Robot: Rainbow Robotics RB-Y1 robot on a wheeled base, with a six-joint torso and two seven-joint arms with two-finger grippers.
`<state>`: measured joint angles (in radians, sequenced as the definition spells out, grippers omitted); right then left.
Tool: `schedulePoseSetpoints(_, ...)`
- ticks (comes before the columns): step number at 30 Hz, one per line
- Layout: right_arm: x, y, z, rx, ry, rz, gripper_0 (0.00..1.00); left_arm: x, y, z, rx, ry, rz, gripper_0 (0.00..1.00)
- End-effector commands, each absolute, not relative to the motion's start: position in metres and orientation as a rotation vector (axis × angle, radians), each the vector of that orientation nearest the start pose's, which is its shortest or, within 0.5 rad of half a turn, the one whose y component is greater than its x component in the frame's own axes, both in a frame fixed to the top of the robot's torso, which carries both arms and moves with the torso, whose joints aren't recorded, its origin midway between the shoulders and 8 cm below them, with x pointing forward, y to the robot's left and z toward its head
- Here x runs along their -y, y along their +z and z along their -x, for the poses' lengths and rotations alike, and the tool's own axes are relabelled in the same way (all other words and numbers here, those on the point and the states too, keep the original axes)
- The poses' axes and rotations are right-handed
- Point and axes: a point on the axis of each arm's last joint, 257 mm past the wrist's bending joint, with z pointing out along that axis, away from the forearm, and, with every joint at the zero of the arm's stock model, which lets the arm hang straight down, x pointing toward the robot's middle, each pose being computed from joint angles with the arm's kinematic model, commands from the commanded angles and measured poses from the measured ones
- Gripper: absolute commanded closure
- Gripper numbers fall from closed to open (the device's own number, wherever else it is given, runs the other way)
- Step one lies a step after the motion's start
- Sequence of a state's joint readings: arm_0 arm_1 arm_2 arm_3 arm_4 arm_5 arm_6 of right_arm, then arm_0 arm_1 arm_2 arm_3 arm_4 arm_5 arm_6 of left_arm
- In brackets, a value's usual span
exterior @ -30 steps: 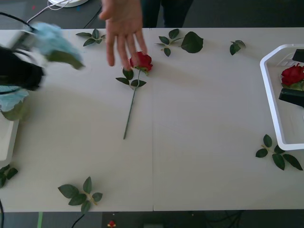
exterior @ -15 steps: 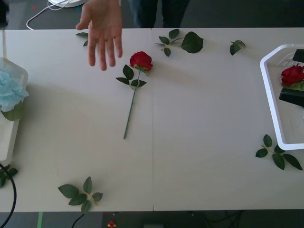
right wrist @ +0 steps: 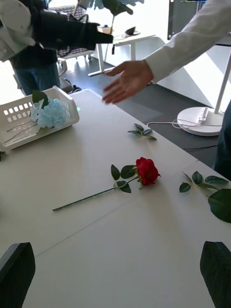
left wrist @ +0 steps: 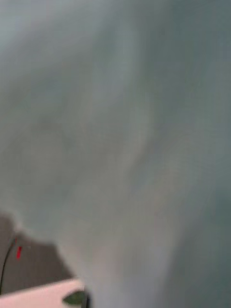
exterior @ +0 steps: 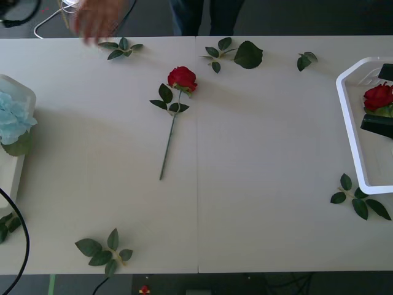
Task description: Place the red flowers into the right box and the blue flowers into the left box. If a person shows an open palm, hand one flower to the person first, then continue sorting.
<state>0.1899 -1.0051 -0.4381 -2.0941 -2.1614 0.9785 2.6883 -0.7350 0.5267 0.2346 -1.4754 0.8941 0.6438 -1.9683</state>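
Across the whole front view lies the white table (exterior: pixel 258 184). At the right edge sits the right box (exterior: pixel 345 117), a white tray with a thick rim, holding one red rose (exterior: pixel 377 96). The right gripper (right wrist: pixel 115 269) is over this box; its two black fingers stand apart at the lower corners of the right wrist view, clamping nothing. At the left edge of the front view sits the left box (exterior: pixel 18 89), holding a blue flower (exterior: pixel 11 121); the right wrist view shows it as a slotted white basket in the upper left. In the upper centre of the front view a second red rose (exterior: pixel 182 78) lies on the table, stem running down and slightly left, touching neither box. The person's hand (exterior: pixel 93 19) is blurred at the upper left of the front view, palm open, beyond the table's far edge. Loose leaf sprigs (exterior: pixel 104 249) are scattered along the table edges. The left gripper's finger state cannot be determined.
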Motion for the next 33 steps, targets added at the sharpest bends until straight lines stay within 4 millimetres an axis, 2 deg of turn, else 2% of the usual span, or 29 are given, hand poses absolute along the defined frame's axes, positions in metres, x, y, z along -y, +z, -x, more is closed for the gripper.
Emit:
schedulePoseSetpoints(1,0.234,-0.006,-0.366,-1.473,0.525,1.042,0.0,-0.27,0.151,-0.673,-1.317,-0.094,-0.292,1.0)
schedulePoseSetpoints(9,0.234,-0.006,-0.366,-1.473,0.525,1.042,0.0,-0.263,0.167,-0.684,-1.24,-0.087,-0.29,1.0)
schedulePoseSetpoints(26,0.234,-0.006,-0.366,-1.473,0.525,1.042,0.0,-0.259,0.163,-0.682,-1.238,-0.117,-0.299,0.99)
schedulePoseSetpoints(27,0.234,-0.006,-0.366,-1.473,0.525,1.042,0.0,-0.259,0.163,-0.682,-1.238,-0.117,-0.299,0.95)
schedulePoseSetpoints(28,0.234,-0.006,-0.366,-1.473,0.525,1.042,0.0,-0.259,0.163,-0.682,-1.238,-0.117,-0.299,0.79)
schedulePoseSetpoints(29,0.234,-0.006,-0.366,-1.473,0.525,1.042,0.0,-0.259,0.163,-0.682,-1.238,-0.117,-0.299,0.5)
schedulePoseSetpoints(30,0.234,-0.006,-0.366,-1.473,0.525,1.042,0.0,-0.259,0.163,-0.682,-1.238,-0.117,-0.299,0.38)
schedulePoseSetpoints(33,0.234,-0.006,-0.366,-1.473,0.525,1.042,0.0,-0.259,0.163,-0.682,-1.238,-0.117,-0.299,0.22)
